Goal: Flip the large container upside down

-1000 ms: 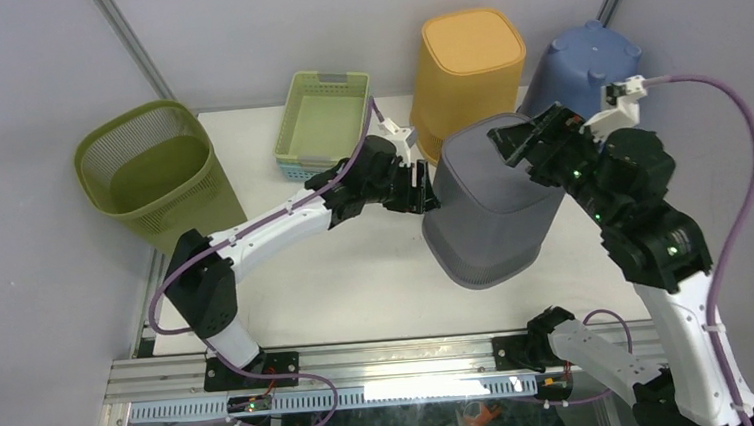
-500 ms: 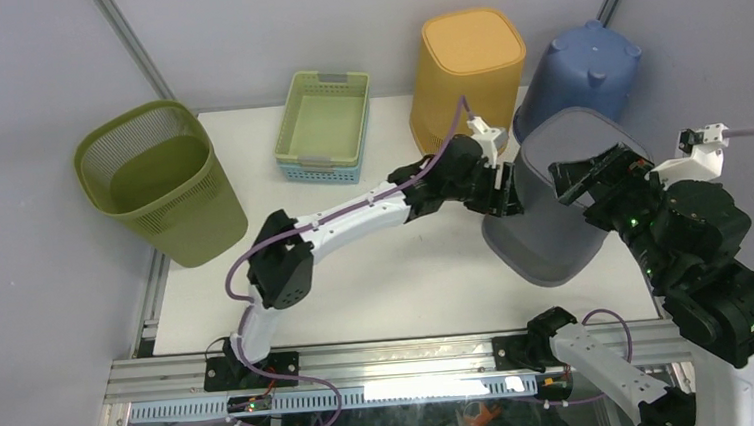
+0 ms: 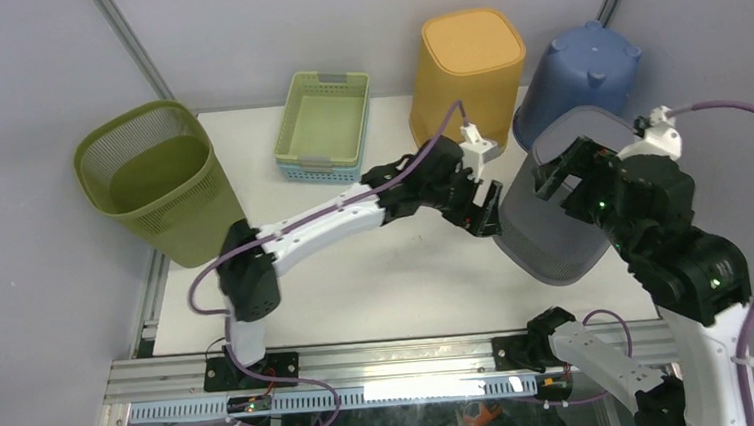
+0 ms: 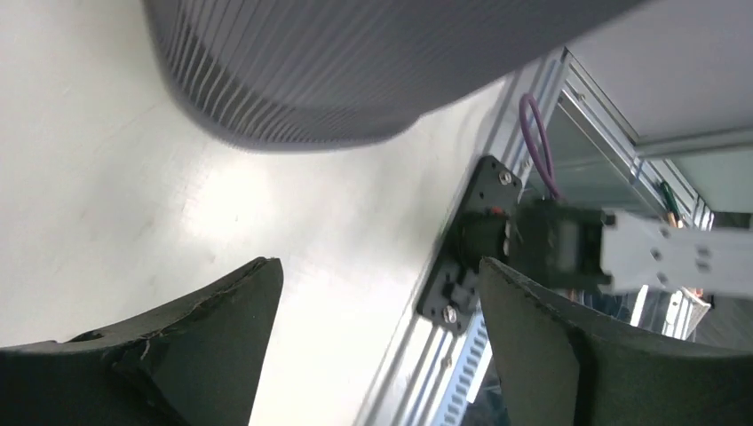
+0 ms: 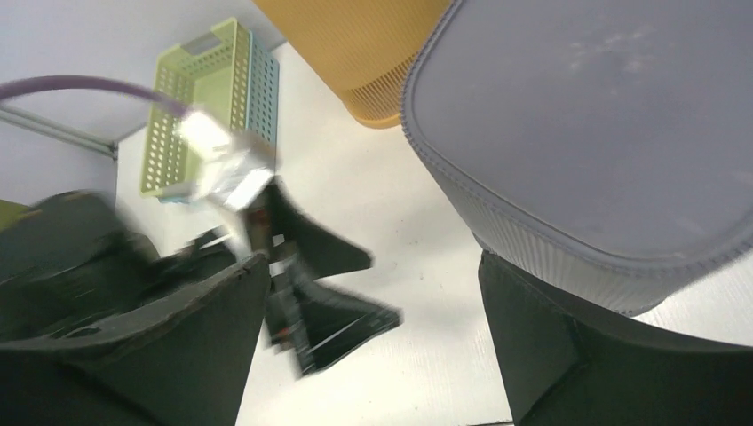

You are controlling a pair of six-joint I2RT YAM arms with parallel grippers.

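Now the large container [image 3: 555, 241], base up I think, sits just right of my wide left hand [image 3: 486, 208], under my wide right hand [image 3: 563, 173].

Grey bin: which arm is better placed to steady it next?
Probably right: the right tool, open, is over the grey bin's upturned base; the left tool stands open beside its wall.

Bright even light, soft shadows, glare patch on table [image 4: 226, 200], wrist views motion-blurred
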